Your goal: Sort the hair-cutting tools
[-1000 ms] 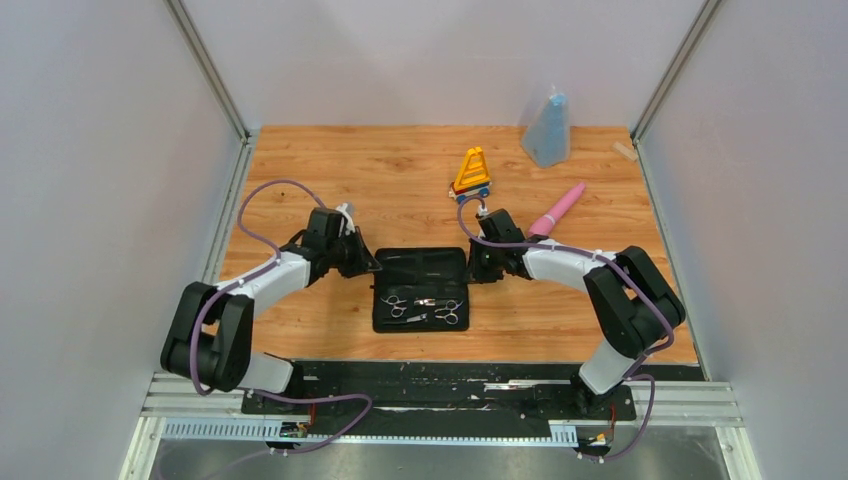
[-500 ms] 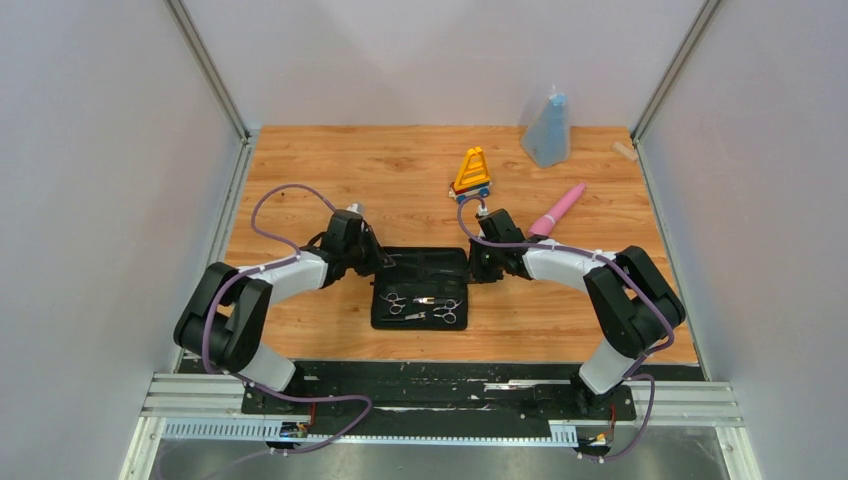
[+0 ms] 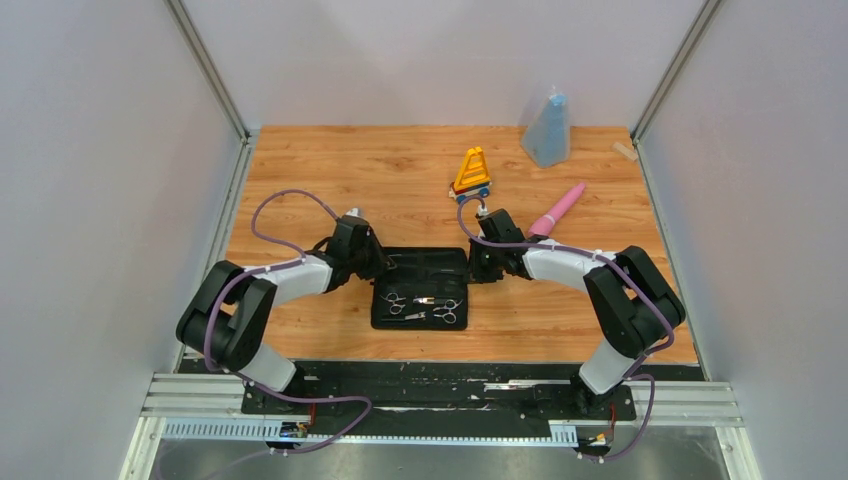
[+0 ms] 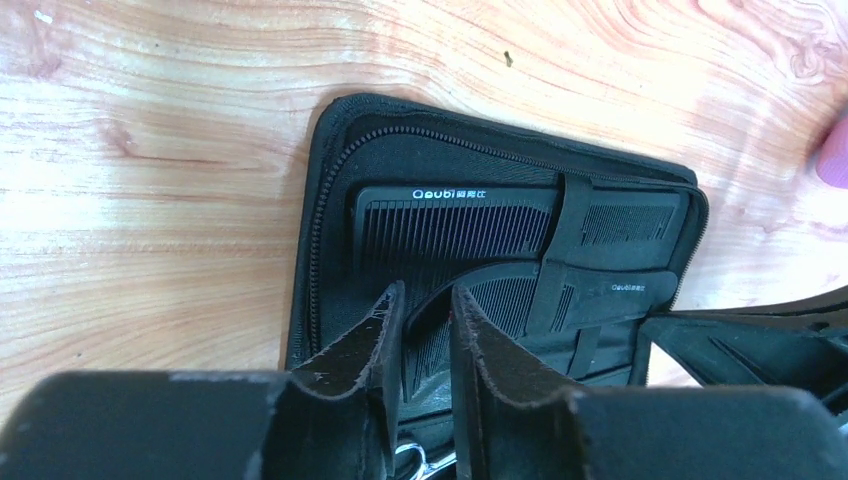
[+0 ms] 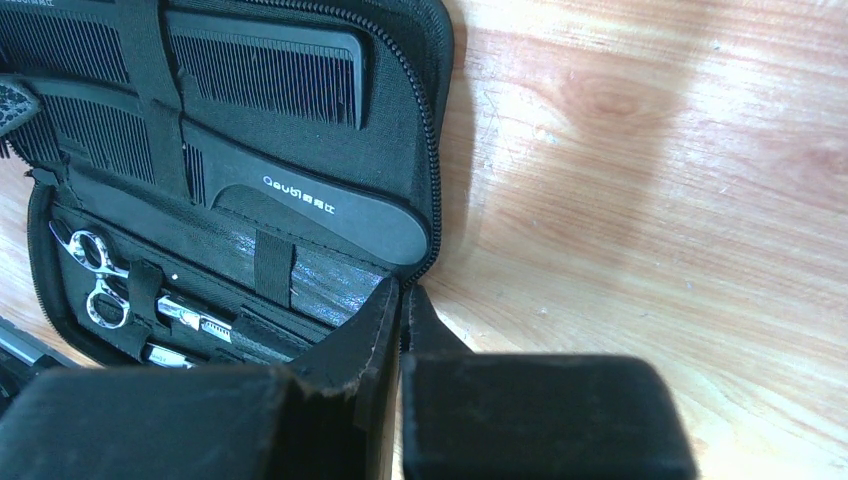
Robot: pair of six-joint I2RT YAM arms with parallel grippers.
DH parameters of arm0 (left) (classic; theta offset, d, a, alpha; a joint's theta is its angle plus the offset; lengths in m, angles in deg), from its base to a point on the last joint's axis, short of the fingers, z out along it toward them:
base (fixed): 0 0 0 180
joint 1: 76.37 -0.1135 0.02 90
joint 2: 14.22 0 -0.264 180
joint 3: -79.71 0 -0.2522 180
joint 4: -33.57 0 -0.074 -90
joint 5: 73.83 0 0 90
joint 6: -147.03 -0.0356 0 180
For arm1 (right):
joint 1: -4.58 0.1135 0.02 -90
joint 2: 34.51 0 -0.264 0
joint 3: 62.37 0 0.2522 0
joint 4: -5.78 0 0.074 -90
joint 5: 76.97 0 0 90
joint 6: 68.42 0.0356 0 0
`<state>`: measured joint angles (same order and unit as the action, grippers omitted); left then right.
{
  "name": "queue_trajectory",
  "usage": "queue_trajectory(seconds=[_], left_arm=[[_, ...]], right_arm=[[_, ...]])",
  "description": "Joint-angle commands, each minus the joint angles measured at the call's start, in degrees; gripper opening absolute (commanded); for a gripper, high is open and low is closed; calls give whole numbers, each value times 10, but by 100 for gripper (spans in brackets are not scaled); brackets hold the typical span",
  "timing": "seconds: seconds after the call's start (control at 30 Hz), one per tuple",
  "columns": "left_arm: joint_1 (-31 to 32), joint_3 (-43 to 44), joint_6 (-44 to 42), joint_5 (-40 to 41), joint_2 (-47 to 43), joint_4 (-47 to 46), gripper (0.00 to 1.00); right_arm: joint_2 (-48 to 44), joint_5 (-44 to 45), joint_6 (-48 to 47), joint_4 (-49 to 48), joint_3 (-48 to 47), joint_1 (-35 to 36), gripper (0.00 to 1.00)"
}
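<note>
– Black fabric case point(image 3: 420, 290): where is it, and what does it hold?

– It lies opened flat at the middle of the wooden bench point(image 3: 320, 170), between the two arms. The far half holds two black combs under elastic straps: the plain comb point(image 4: 450, 215) farther back and the handled comb point(image 4: 600, 288) just nearer. The near half holds the silver scissors, one pair point(image 3: 397, 302) to the left and the other pair point(image 3: 446, 310) to the right.

– Which way do the combs run?

– Left to right, along the line from one tool to the other. Each tool meets a comb end-on, not side-on.

– And the tools?

– The left tool point(image 4: 425, 293) hovers at the case's left rim, by the combs' left ends. Its fingers are a narrow gap apart with the handled comb's left end between them. The right tool point(image 5: 402, 292) is closed tight at the right rim, beside the handled comb's solid end. I cannot tell whether it nips that rim.

– Is there room to work?

– There is bare wood to the left of the case and in front of it. A pink wand point(image 3: 557, 210) and a yellow toy point(image 3: 471, 172) sit beyond the right tool, apart from the case. With straps across them, the combs would probably have to slide out endwise, most easily leftward.
</note>
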<state>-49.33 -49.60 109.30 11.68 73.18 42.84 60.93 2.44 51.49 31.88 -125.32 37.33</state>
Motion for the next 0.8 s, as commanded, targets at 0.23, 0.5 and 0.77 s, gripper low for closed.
queue_trajectory(seconds=[0.23,0.5,0.77], left_arm=[[40,31,-27,50,-72,142,77],[41,53,-49,107,-147,230,98],[39,69,-74,181,-257,327,100]], right_arm=[[-24,22,1,-9,-3,19,10],[-65,49,-7,15,-8,17,26],[-129,89,-15,50,-11,11,51]])
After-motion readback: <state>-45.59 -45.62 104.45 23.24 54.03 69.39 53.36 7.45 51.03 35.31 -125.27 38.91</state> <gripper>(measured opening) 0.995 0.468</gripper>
